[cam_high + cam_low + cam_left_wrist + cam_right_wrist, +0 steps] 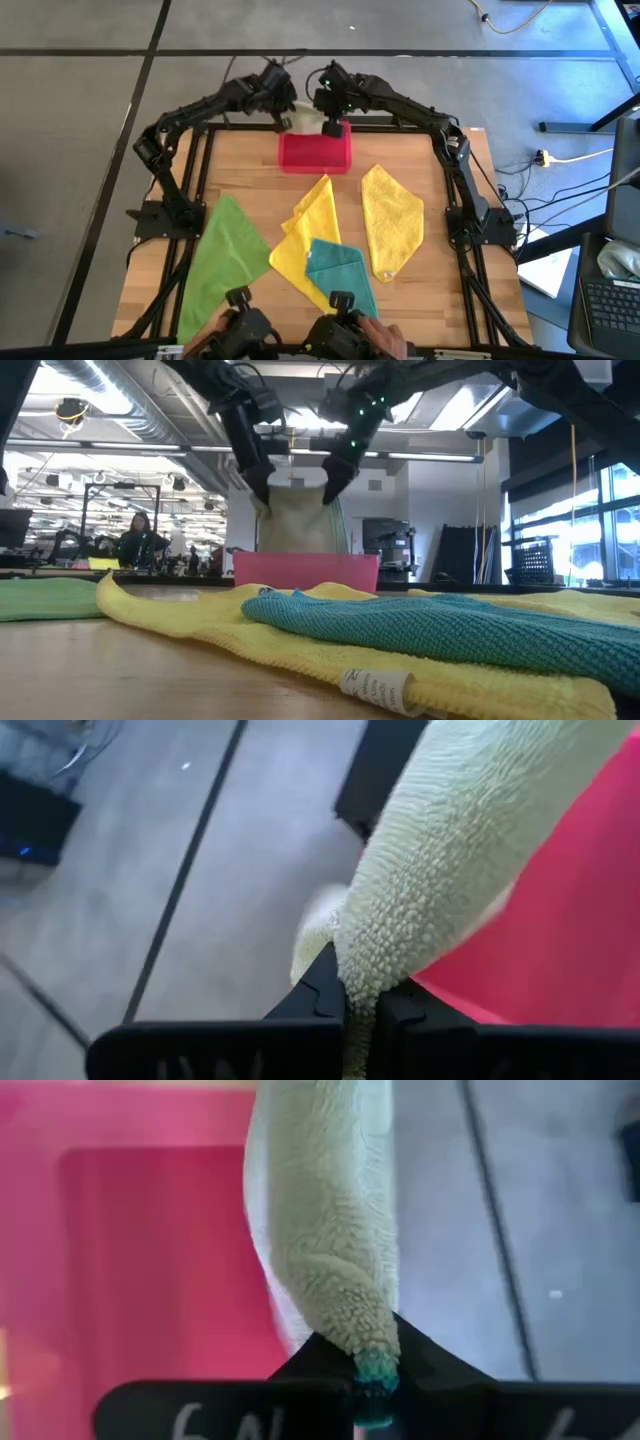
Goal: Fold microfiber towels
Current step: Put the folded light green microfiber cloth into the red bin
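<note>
The pale towel (297, 520) is hanging folded directly above the pink tray (315, 152), at the table's far edge. The left gripper (281, 118) and right gripper (331, 122) are each pinching an upper corner, level with one another, so it drops straight down.

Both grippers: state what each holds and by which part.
Left gripper and right gripper are each shut on an upper edge of the pale olive towel, which hangs between them above the pink tray.

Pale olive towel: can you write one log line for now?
left end effector shut on pale olive towel | right end effector shut on it | above pink tray
</note>
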`<state>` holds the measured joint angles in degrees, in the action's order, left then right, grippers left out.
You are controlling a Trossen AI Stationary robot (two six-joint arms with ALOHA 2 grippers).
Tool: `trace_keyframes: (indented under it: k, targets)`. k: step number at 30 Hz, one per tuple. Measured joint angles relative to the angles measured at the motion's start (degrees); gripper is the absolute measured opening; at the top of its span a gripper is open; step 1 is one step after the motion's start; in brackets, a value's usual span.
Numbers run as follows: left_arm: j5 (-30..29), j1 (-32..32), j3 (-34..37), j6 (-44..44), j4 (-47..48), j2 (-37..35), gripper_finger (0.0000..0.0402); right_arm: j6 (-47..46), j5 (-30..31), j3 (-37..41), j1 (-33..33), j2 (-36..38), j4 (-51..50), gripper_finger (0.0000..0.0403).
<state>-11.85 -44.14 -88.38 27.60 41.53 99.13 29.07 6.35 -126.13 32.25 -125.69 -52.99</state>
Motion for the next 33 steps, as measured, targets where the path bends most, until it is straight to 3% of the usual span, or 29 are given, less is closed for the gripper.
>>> trace_keyframes:
  k: [3,6,9,18,23,28,33]
  targets:
    - [1.76,-1.37,-1.74,-3.02,3.73,0.00,0.0000,0.01,-0.21,-2.14,0.09,0.03,-0.49,0.0013]
    - [7.68,-2.06,-0.57,-7.47,7.58,-0.04,0.0000,-0.46,-6.99,-1.17,0.43,0.11,-1.91,0.0013]
    - [13.08,-0.95,4.32,-9.76,8.18,-0.02,0.0000,-0.52,-12.33,3.63,0.29,0.11,-2.95,0.0013]
    - [18.70,4.31,16.73,-10.97,3.48,0.04,0.0000,-0.51,-23.02,18.55,-1.85,0.09,-2.04,0.0013]
    - [17.40,5.20,17.69,-10.60,-1.29,0.04,0.0000,-0.51,-22.05,19.95,-1.74,0.09,-1.22,0.0013]
    - [15.95,4.43,17.72,-10.56,-7.55,0.05,0.0000,-0.51,-14.06,19.96,-1.12,0.09,0.25,0.0013]
    - [15.92,3.03,17.69,-10.54,-8.82,2.46,0.0000,-0.51,-13.65,19.95,-0.08,0.09,1.33,0.0013]
